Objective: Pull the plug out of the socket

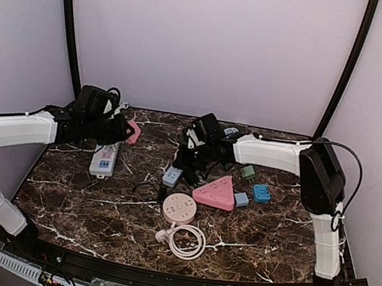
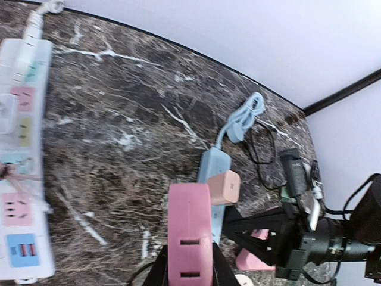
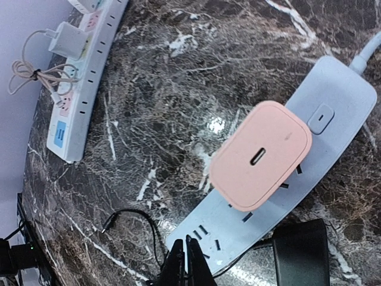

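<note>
A pale pink charger plug (image 3: 262,155) sits plugged into a light blue power strip (image 3: 333,101). Both also show in the left wrist view, the plug (image 2: 224,187) on the strip (image 2: 209,164). My right gripper (image 3: 186,241) is shut and empty, with its tips over the strip's near end, short of the plug. In the top view it (image 1: 184,158) hangs over the strip (image 1: 172,176). My left gripper (image 2: 189,257) is shut on a pink adapter block (image 2: 189,220) with two slots (image 1: 133,132) and holds it above the table, left of the strip.
A white power strip (image 1: 104,158) with a plugged charger and coiled cord lies at the left. A pink triangular socket (image 1: 216,193), a round pink socket (image 1: 180,207), a coiled white cable (image 1: 186,241) and small green (image 1: 248,172) and blue (image 1: 262,193) plugs lie nearby. A black cable (image 3: 132,226) runs beside the blue strip.
</note>
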You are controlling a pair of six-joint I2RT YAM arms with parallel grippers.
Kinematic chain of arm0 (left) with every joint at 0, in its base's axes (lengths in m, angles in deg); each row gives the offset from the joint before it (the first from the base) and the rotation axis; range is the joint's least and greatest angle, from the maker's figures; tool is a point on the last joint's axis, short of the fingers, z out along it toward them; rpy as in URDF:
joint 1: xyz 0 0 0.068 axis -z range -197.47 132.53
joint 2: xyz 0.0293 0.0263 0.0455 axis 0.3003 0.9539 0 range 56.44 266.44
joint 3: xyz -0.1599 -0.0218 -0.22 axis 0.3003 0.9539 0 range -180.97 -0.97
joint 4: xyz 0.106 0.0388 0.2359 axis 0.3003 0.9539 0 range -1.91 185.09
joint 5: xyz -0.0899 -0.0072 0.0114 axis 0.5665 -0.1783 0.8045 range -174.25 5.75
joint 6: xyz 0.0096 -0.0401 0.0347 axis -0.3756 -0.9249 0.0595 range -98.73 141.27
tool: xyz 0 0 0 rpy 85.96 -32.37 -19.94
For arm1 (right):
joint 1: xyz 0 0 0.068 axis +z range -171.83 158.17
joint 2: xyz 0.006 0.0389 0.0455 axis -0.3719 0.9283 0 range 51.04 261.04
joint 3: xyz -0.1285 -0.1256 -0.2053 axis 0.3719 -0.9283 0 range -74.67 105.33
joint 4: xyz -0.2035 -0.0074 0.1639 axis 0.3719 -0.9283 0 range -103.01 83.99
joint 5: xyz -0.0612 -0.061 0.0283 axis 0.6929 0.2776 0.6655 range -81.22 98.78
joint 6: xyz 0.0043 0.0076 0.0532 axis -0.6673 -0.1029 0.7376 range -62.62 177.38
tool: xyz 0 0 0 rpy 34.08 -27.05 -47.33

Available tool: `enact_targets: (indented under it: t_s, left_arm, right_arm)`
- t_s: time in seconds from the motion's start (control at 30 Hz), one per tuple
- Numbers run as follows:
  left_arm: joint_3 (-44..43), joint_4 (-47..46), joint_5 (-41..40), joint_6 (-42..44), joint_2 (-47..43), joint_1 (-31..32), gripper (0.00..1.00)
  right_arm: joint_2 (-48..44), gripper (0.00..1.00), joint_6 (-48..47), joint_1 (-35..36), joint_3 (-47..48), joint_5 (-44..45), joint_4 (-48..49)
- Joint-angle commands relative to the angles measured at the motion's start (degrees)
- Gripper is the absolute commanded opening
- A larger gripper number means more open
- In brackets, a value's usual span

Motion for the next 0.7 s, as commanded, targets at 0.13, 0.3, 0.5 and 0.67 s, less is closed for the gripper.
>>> enact_targets:
  t_s: [0.13, 0.3, 0.5, 0.67]
  left_arm:
    - [-4.54, 29.44, -23.12, 5.12, -10.59, -8.50, 0.00]
    - [-5.52, 35.76, -27.77, 6.22, -7.54, -16.23, 0.00]
    - [-5.96, 35.62, -27.13, 9.97, 0.04, -24.57, 0.00]
    - [-7.57, 34.98, -26.84, 12.38, 8.34, -26.64, 0.01]
  right_arm:
    - [-7.86, 0.07, -3.47, 0.63, -1.97, -0.12, 1.39]
    - [-10.32, 0.10, -5.11, 0.64, -3.59, 1.04, 1.54]
    - [-12.48, 0.13, -7.30, 0.63, -5.13, 2.27, 1.19]
    - [-14.02, 0.15, -8.39, 0.64, -6.79, 3.09, 1.33]
